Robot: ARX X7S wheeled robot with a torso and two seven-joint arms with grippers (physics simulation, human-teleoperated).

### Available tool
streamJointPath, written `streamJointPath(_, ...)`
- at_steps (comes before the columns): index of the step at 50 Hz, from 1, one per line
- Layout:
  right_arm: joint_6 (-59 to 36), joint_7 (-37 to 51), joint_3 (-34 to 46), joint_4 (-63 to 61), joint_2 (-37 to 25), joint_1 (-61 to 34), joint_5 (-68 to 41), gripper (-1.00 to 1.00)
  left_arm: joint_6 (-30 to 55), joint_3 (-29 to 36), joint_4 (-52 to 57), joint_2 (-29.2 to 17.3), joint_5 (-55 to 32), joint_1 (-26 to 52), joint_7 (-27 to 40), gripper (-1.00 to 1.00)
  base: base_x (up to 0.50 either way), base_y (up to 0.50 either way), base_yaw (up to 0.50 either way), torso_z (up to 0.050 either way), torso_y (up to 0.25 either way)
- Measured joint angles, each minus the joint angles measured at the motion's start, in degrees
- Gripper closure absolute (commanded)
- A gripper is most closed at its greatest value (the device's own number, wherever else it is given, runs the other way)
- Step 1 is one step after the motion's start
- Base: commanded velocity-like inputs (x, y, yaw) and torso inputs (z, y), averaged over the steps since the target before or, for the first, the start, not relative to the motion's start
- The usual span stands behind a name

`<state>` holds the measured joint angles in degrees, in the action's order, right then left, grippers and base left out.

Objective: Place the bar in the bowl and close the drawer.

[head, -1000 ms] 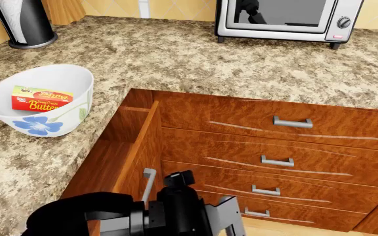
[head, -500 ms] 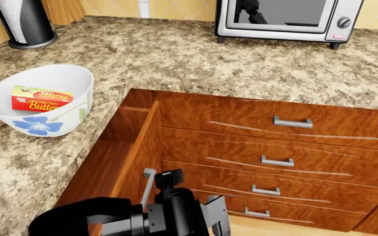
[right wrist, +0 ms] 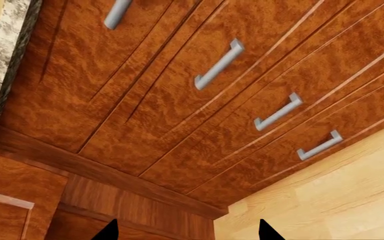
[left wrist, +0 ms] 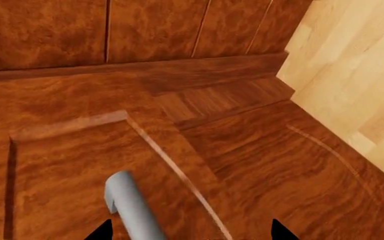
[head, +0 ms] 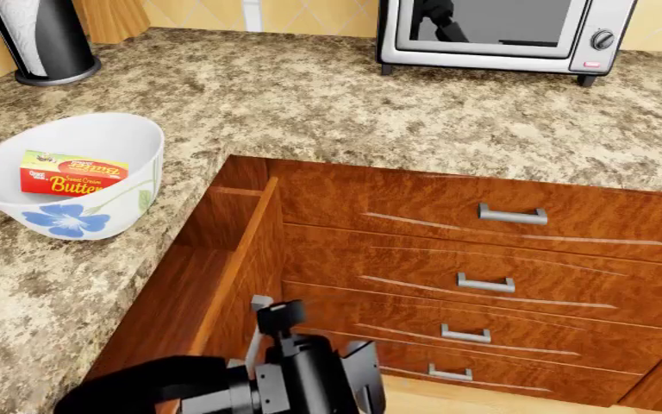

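The bar [head: 73, 172] lies inside the white flowered bowl [head: 69, 177] on the counter at the left. The drawer [head: 182, 293] stands pulled out, and no contents show in its wooden box. Its front fills the left wrist view, with the metal handle [left wrist: 130, 207] [head: 259, 321] between the tips of my open left gripper [left wrist: 190, 233], untouched. In the head view the black arm [head: 273, 379] sits low against that front. My right gripper [right wrist: 186, 231] is open with nothing in it, facing the shut drawers from below.
A stack of shut drawers [head: 492, 259] with short handles lies right of the open one. A toaster oven [head: 498, 30] and a black paper-towel holder [head: 38, 43] stand at the back of the granite counter [head: 343, 103]. Wood floor [right wrist: 332, 200] lies below.
In the head view the black arm and gripper have slid left and lower, closer to the open drawer's handle. Bowl, bar and drawer have not moved.
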<state>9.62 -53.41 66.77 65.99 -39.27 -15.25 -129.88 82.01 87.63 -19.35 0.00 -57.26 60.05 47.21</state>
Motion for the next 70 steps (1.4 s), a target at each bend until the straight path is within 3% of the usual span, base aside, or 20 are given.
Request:
streamJointPath(17, 1.56, 1.42, -0.64, -3.98, -1.57, 1.31, 0.21, -1.00, -0.49, -0.29, -3.74, -0.01, 7.07, -1.68, -6.13, -1.00, 0.00, 0.00, 0.00, 0.000, 0.000)
streamJointPath(70, 4.09, 4.10, -1.91, -10.60, -4.12, 3.74, 0.99, -1.00, -4.26, -0.83, -14.89, 0.00, 16.73, -1.85, -16.94, -1.00, 0.00, 0.00, 0.00, 0.000, 0.000)
